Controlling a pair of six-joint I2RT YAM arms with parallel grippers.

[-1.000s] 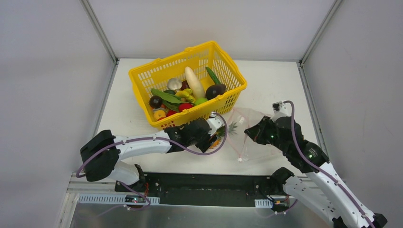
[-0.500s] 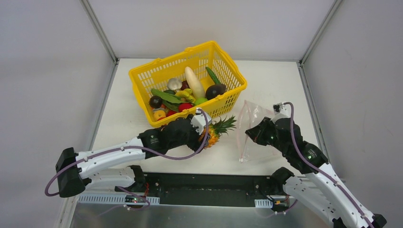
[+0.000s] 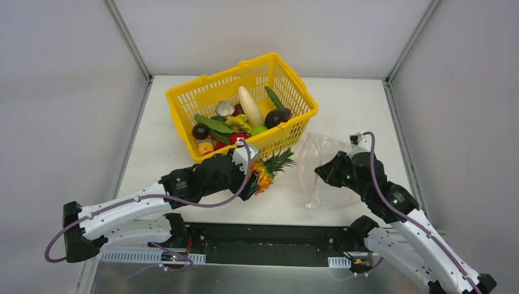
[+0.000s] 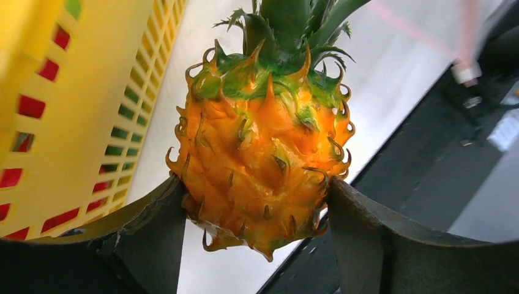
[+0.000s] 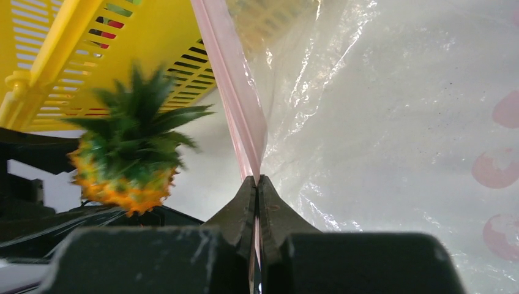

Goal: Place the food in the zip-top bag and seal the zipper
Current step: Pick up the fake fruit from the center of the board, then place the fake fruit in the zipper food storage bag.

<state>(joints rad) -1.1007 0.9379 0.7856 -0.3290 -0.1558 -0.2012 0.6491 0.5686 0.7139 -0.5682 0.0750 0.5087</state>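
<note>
My left gripper is shut on an orange toy pineapple with a green crown, held just in front of the yellow basket; in the left wrist view the pineapple sits between both fingers. My right gripper is shut on the pinkish-red zipper at the mouth of the clear zip-top bag, which hangs crumpled to the right of the pineapple. The bag fills the right wrist view, with the pineapple to its left. More toy food lies in the basket.
The yellow lattice basket stands at the table's middle back, its wall close behind the pineapple. Grey walls enclose the table on three sides. A black rail runs along the near edge.
My left arm has raised the pineapple and moved it a little to the left, in front of the basket. The bag still hangs from my right gripper.
</note>
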